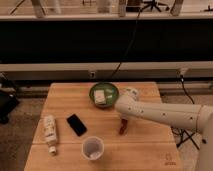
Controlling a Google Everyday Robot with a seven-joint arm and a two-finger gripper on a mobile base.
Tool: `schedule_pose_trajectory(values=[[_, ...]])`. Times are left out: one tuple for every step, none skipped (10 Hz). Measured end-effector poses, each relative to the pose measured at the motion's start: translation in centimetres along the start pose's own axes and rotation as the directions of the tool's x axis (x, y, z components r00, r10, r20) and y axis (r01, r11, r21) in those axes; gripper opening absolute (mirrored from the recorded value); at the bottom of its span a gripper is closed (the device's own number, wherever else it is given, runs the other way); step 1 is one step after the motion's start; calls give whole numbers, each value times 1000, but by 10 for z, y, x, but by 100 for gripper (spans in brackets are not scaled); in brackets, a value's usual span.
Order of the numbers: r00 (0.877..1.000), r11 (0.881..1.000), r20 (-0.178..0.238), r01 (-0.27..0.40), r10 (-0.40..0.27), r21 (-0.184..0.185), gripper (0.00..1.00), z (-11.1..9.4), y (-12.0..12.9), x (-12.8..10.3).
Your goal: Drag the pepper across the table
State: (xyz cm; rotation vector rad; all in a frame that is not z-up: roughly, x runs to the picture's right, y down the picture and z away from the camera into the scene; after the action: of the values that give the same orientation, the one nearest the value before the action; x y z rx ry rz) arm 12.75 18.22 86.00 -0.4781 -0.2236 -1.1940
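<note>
A robot's gripper (123,121) reaches down onto the pepper (121,129), right of centre on the table (145,142), between a green bowl (104,93) and a clear cup (92,148). The drag appears under way; next it must slide the pepper without lifting.

A green bowl (104,93) sits at centre, a black phone (76,124) and white bottle (49,132) lower left, a cup (92,148) at bottom.

The gripper (123,124) is right of centre.
</note>
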Motion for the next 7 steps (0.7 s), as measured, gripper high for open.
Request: schedule_pose_trajectory(values=[[1000, 1000, -2, 15, -15, 0, 3, 0, -1, 1], [1000, 1000, -4, 31, -30, 1, 3, 0, -1, 2], [999, 999, -5, 40, -40, 1, 3, 0, -1, 3], [999, 999, -6, 49, -49, 2, 3, 0, -1, 3], [998, 998, -8, 61, -61, 3, 3, 0, -1, 4], [997, 997, -10, 72, -72, 3, 3, 0, -1, 5], [996, 996, -12, 85, -85, 4, 3, 0, -1, 6]])
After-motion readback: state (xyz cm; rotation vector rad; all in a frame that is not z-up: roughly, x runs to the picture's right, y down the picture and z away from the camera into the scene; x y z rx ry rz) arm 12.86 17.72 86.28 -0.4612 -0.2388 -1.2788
